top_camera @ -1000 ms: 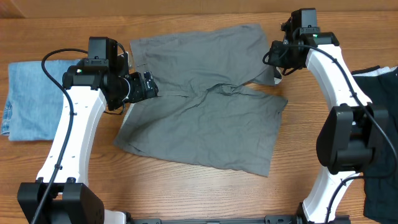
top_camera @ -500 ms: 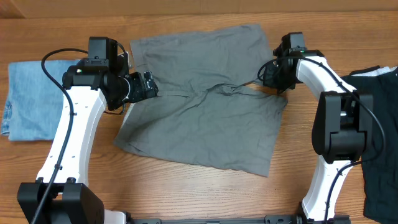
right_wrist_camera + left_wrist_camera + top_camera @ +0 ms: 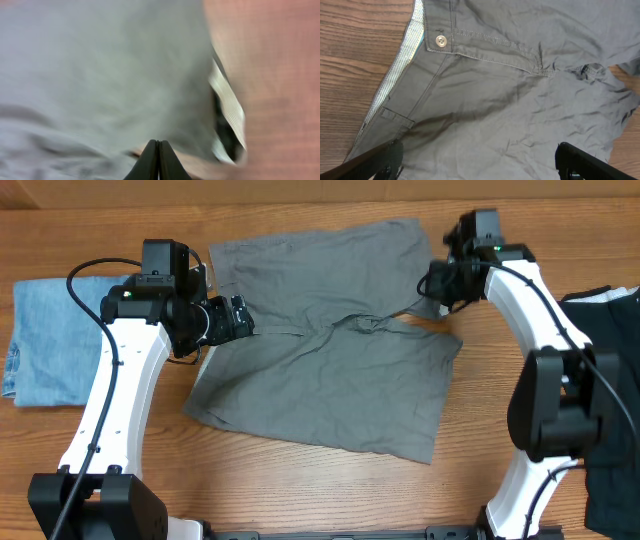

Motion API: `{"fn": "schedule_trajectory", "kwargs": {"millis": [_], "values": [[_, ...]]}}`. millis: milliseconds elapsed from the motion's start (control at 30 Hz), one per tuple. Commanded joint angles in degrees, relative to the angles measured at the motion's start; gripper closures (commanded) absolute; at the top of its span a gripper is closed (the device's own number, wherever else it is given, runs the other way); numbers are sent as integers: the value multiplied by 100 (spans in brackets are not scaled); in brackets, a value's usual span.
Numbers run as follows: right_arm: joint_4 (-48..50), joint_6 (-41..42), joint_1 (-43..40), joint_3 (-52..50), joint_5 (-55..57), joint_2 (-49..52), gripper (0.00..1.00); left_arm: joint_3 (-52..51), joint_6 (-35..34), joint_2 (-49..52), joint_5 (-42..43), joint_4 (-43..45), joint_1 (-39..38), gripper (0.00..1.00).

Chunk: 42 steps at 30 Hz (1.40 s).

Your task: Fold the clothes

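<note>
At the far left of the brown wooden worktop (image 3: 320, 490) lies a folded light blue denim piece (image 3: 50, 340). Just beside it the white left arm reaches in, and its left gripper (image 3: 243, 320) hovers over the left edge of the clothes (image 3: 330, 370), a plain mid-grey garment of thin, wrinkly cloth. This garment lies spread out in the middle of the worktop, between the two arms. In the left wrist view that gripper (image 3: 477, 162) stands wide, its black fingers far apart above the cloth, near a pale button (image 3: 440, 41) and a striped inner waistband (image 3: 400, 75). The right gripper (image 3: 437, 288) sits at the garment's upper right edge, fingers pressed together (image 3: 159, 160). The blur hides whether any cloth is pinched. A black garment (image 3: 615, 380) lies at the far right.
</note>
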Motion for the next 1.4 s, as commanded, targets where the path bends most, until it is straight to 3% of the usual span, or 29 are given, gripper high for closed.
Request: {"fn": "schedule_trajectory", "kwargs": {"millis": [0,433,600,867,1367], "values": [[243,240,157,94,-118,-85,96,-17,4,13,-17,4,-9,0],[208,133,225,-227,24,1167,96,-17,4,13,-17,2,-9,0],[-44,17,227,-138,-59,951,96,-17,4,13,-17,2,-9,0],[55,24,387,44,-1340,-13,96,-17,4,13,-17,4,-9,0],[896,63,1550,-142,-1534,881,96,-17,4,13,-17,2,-9,0]]}}
